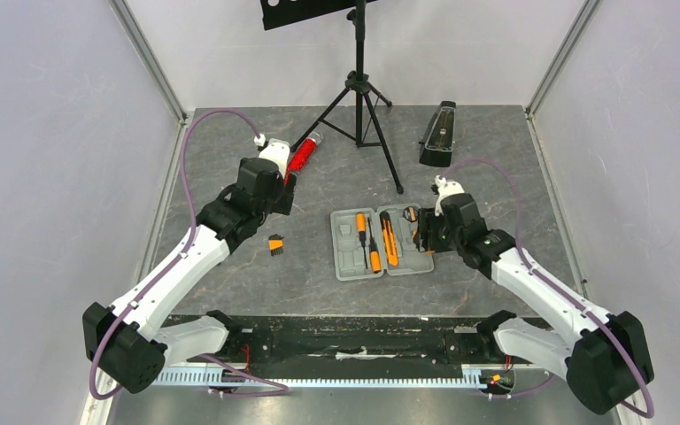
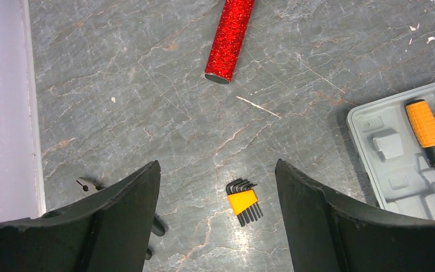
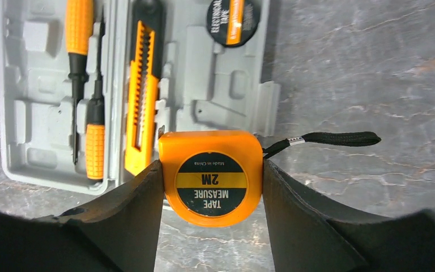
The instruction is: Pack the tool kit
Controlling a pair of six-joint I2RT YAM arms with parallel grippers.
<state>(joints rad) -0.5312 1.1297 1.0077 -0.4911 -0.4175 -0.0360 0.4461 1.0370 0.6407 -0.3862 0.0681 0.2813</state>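
- The right tool grips the orange tape measure between both fingers, low in the middle of the right wrist view, at the lower edge of the open grey case
- Inside the case lie screwdrivers, a utility knife and a roll of electrical tape
- The left tool stands wide open above the hex key set on the counter

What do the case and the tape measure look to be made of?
The case looks like matte grey moulded plastic, going by its formed recesses. The tape measure has a smooth orange shell, probably plastic, with a printed label; its strap looks like woven black cord.
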